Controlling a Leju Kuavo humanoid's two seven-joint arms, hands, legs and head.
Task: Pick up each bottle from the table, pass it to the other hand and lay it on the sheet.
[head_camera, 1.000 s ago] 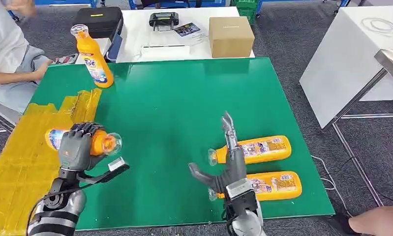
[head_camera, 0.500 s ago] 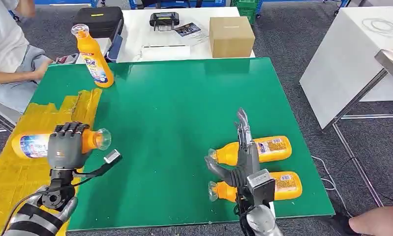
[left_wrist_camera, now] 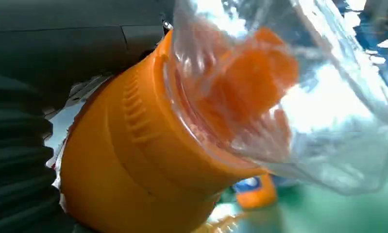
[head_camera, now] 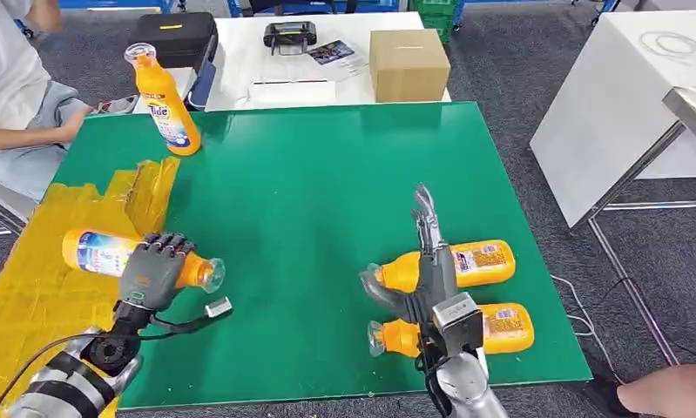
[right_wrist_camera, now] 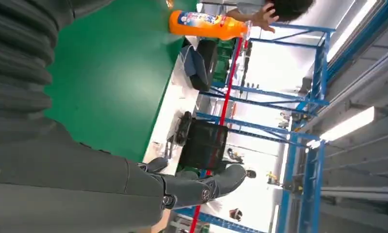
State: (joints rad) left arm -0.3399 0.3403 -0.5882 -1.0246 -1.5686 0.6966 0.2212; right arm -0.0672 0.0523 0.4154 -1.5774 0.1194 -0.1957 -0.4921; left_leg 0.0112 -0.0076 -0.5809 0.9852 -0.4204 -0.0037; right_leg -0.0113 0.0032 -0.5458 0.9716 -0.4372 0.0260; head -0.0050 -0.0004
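While your left hand grips the orange plastic bottle, it has swung out over the yellow sheet, not yet touching; release is due. Right hand hovers spread.

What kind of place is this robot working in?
Probably a robotics lab or industrial test workshop. Blue metal racking runs under strip lights, a green mat covers the work table, and a dark equipment case and a cardboard box sit on a side table.
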